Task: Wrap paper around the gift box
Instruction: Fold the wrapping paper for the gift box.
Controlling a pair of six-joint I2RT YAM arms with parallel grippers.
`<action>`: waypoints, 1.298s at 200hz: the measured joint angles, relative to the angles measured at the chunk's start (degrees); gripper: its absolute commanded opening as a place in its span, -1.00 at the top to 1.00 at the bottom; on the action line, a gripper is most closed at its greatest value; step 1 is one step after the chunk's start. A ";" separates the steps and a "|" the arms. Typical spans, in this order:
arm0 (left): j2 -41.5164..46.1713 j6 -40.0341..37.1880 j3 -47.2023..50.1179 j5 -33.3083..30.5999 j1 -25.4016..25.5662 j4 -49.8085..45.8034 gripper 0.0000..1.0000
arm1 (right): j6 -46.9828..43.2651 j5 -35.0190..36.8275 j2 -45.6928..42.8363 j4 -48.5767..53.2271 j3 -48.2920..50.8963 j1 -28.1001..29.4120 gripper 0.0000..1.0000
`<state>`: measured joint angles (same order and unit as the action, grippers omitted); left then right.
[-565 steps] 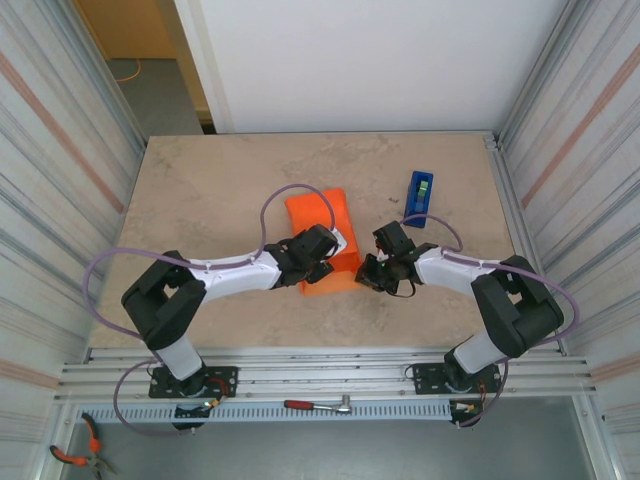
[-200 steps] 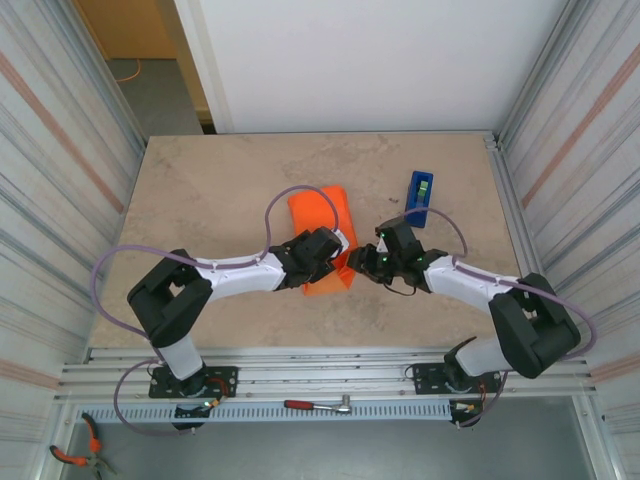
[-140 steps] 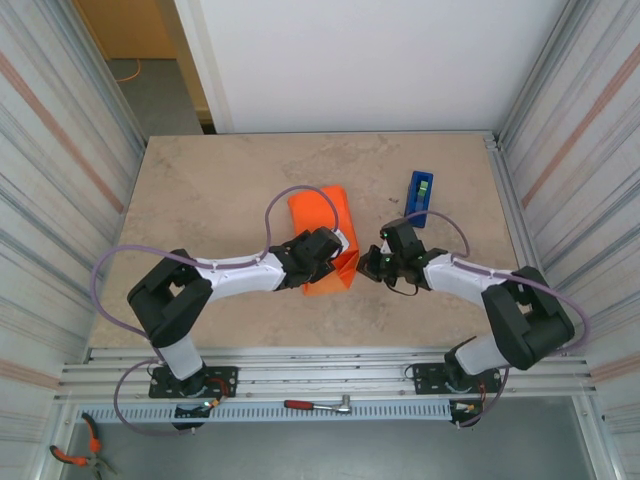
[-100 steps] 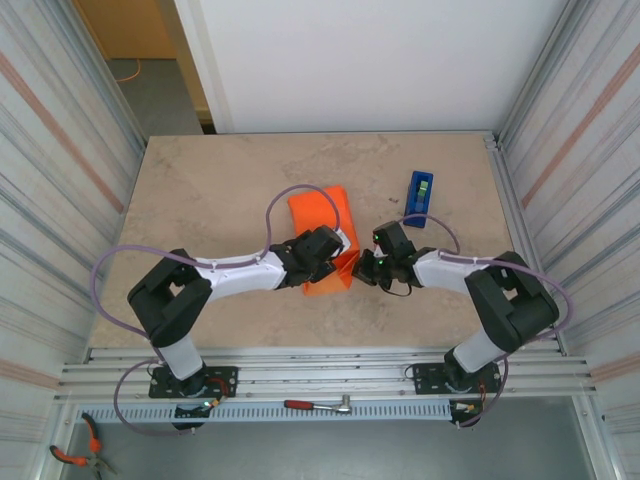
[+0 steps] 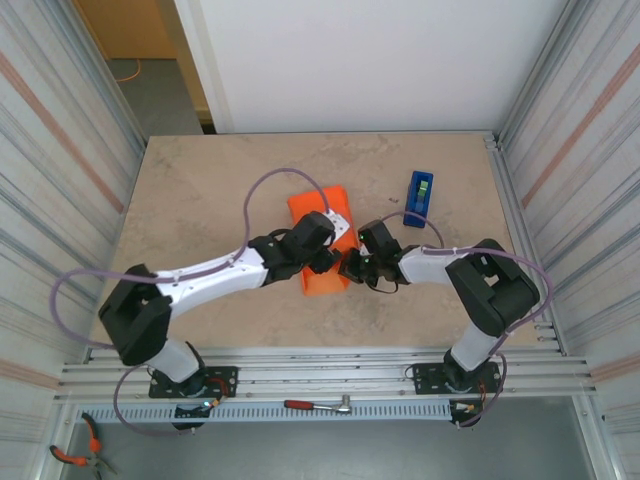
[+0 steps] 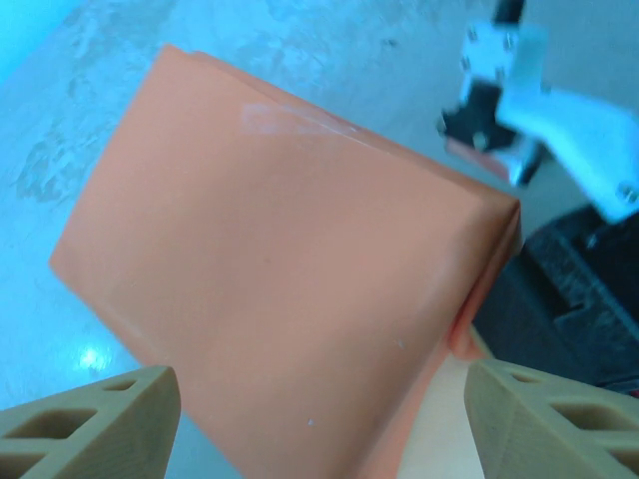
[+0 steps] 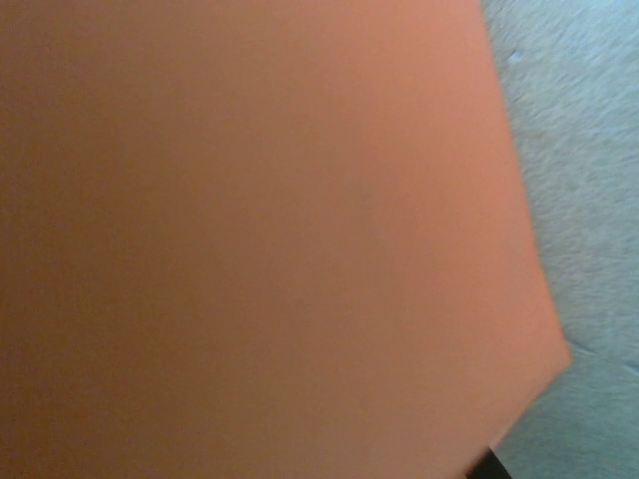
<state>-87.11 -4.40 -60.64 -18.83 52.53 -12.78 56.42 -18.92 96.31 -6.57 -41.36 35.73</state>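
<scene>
The paper (image 5: pixel 322 281) lies folded into a parcel in the middle of the table (image 5: pixel 200 190), and we judge the gift box to be hidden inside. Our left pincer (image 6: pixel 319 424) hangs over it with fingers apart, holding nothing. Our right pincer (image 5: pixel 350 268) is closed at the parcel's right edge; we cannot tell whether it pinches a flap. With nothing pressing down, a sideways pull could drag the parcel, spring the folds open, or tear the thin sheet.

Beige stone tbl (image 5: pixel 200 180), corrugated metal walls (image 5: pixel 50 150)
</scene>
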 measured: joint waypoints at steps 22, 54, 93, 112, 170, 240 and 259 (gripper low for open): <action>6.01 8.07 4.98 -0.26 -1.14 1.07 -0.55 | 0.59 0.66 0.92 -1.27 0.00 1.33 1.00; 12.07 19.69 14.14 -0.26 -4.24 1.68 -0.57 | 1.73 1.53 1.31 -2.69 0.00 3.74 1.00; 16.20 29.51 20.65 -0.24 -7.28 1.16 -0.58 | 2.08 2.32 0.98 -2.56 0.00 5.16 1.00; 17.25 32.68 22.08 -0.04 -7.50 1.38 -0.59 | 2.03 3.04 -0.98 -1.09 0.11 5.14 1.00; 17.33 39.30 23.12 1.46 -7.50 1.99 -0.81 | 1.46 4.35 -5.62 1.51 0.13 3.06 1.00; 17.31 48.83 20.96 5.79 -7.50 -1.18 -0.97 | 0.52 3.65 -1.31 0.92 0.22 1.38 1.00; 17.40 51.08 19.82 7.23 -7.50 -1.60 -0.97 | 0.44 2.62 0.07 -0.46 0.22 1.46 1.00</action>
<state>-69.71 46.68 -40.82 -11.60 45.04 -14.37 56.86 -16.29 96.38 -7.03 -41.15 37.19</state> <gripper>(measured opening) 0.987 0.061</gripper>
